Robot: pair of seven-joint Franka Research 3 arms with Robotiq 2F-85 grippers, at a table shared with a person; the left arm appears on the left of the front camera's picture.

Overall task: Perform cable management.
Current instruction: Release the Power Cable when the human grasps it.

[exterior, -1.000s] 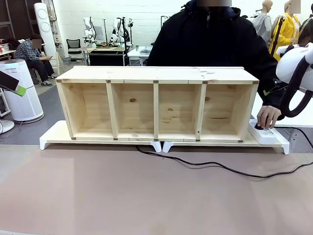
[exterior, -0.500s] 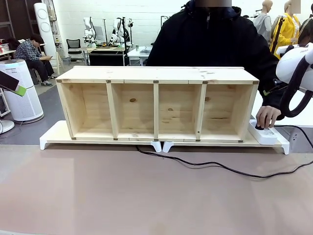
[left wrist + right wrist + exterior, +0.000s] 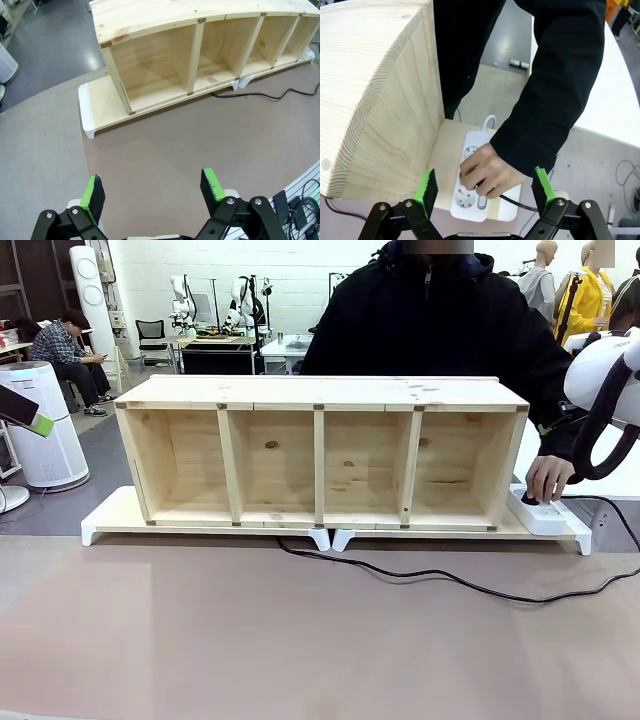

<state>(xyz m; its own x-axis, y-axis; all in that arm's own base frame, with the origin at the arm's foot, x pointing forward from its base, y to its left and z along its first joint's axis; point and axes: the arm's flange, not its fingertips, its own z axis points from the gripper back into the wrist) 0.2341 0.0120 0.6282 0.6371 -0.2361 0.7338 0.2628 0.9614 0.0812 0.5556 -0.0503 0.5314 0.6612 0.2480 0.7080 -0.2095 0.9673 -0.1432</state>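
Across the table top, the cable is trailed from under the wooden shelf toward the power strip, where its end is gripped by the person's hand. Nothing is moved since a second ago, so plugging in is judged unfinished. The left gripper and right gripper are held wide and empty.

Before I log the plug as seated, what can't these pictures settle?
- Plug and pins: right wrist view, covered by the person's hand on the power strip.
- The cable: front view, one end passes under the shelf, the other leaves the right edge.
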